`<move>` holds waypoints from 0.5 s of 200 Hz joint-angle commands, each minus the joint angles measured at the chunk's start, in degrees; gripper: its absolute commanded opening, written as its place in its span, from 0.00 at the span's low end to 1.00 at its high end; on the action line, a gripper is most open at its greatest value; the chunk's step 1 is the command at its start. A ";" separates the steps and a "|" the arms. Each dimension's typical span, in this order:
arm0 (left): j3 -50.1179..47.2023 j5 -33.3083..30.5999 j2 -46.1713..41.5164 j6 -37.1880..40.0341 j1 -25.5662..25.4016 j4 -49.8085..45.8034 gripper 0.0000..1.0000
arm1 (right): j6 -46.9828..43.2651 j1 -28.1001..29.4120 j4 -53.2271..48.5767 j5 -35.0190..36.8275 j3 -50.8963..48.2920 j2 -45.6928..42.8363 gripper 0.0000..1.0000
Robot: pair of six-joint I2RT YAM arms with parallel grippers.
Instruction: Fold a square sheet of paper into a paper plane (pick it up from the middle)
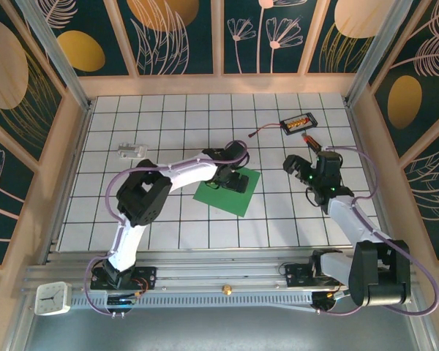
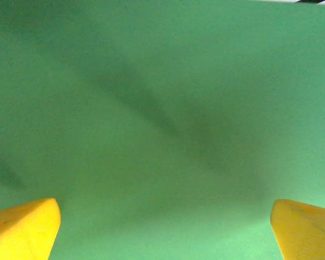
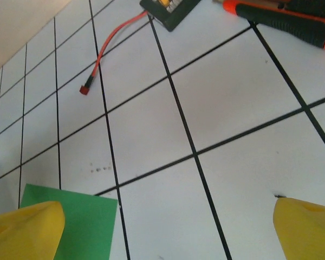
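The square sheet of paper (image 1: 218, 196) is bright green and lies flat on the white tiled table, just left of centre. My left gripper (image 1: 238, 183) hangs low over the sheet's middle. In the left wrist view the green paper (image 2: 162, 108) spreads under the open left gripper (image 2: 165, 233), whose yellow fingertips (image 2: 24, 227) stand wide apart with nothing between them. My right gripper (image 1: 304, 162) is to the right of the sheet, apart from it. In the right wrist view the right gripper (image 3: 168, 230) is open over bare tiles, with a corner of the sheet (image 3: 84, 222) at lower left.
A small black box with orange parts (image 1: 298, 123) and its red wire (image 3: 111, 40) lie at the back right. A black-and-orange screwdriver (image 1: 312, 140) lies just beyond my right gripper. A small pale object (image 1: 130, 152) sits at the left. Wooden walls (image 1: 66, 161) ring the table.
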 commanded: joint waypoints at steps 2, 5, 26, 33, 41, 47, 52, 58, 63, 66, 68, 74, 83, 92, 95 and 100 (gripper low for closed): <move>4.37 -2.25 3.03 2.67 0.24 -9.33 0.99 | -1.17 -0.38 2.16 -3.23 -1.07 -0.94 0.99; 4.83 -2.25 3.41 2.67 0.31 -9.69 0.99 | -1.13 -0.33 2.25 -3.38 -1.16 -0.87 0.99; 7.11 -1.84 5.93 3.44 0.30 -11.21 0.99 | -0.91 -0.36 2.85 -4.16 -1.41 -0.84 0.99; 7.61 -1.74 6.61 3.60 0.27 -11.42 0.99 | -0.91 -0.32 2.85 -4.21 -1.47 -0.82 0.99; 7.68 -0.85 7.06 3.79 0.26 -11.01 0.99 | -0.91 -0.30 2.86 -4.21 -1.47 -0.90 0.99; 7.97 -0.80 7.46 3.89 0.26 -11.11 0.99 | -0.91 -0.30 2.77 -4.21 -1.56 -0.96 0.99; 8.18 -0.92 7.85 3.91 0.31 -11.40 0.99 | -0.92 -0.32 2.73 -4.29 -1.56 -1.04 0.99; 8.39 -0.94 8.06 3.95 0.27 -11.45 0.99 | -0.98 -0.36 2.65 -4.38 -1.56 -1.03 0.99; 8.38 -0.89 8.13 4.04 0.25 -11.40 0.99 | -0.93 -0.35 2.56 -4.39 -1.60 -1.11 0.99; 8.38 -0.85 8.19 4.08 0.26 -11.47 0.98 | -0.95 -0.38 2.51 -4.39 -1.64 -1.18 0.99; 8.40 -0.83 8.25 4.15 0.27 -11.48 0.98 | -0.90 -0.32 2.52 -4.39 -1.71 -1.13 0.99; 8.40 -0.92 8.19 4.16 0.30 -11.42 0.97 | -0.93 -0.31 2.57 -4.38 -1.81 -1.16 0.99; 8.24 -0.55 8.07 4.15 0.29 -11.18 0.96 | -0.91 -0.34 2.52 -4.28 -1.82 -1.11 0.99; 8.14 -0.03 7.90 4.17 0.26 -10.90 0.96 | -0.92 -0.34 2.56 -4.23 -1.83 -1.00 0.99; 8.09 0.13 7.89 4.17 0.25 -10.80 0.95 | -0.91 -0.36 2.56 -4.27 -1.82 -0.95 0.99; 8.01 0.32 7.90 4.16 0.29 -10.62 0.95 | -0.91 -0.37 2.56 -4.31 -1.81 -0.92 0.99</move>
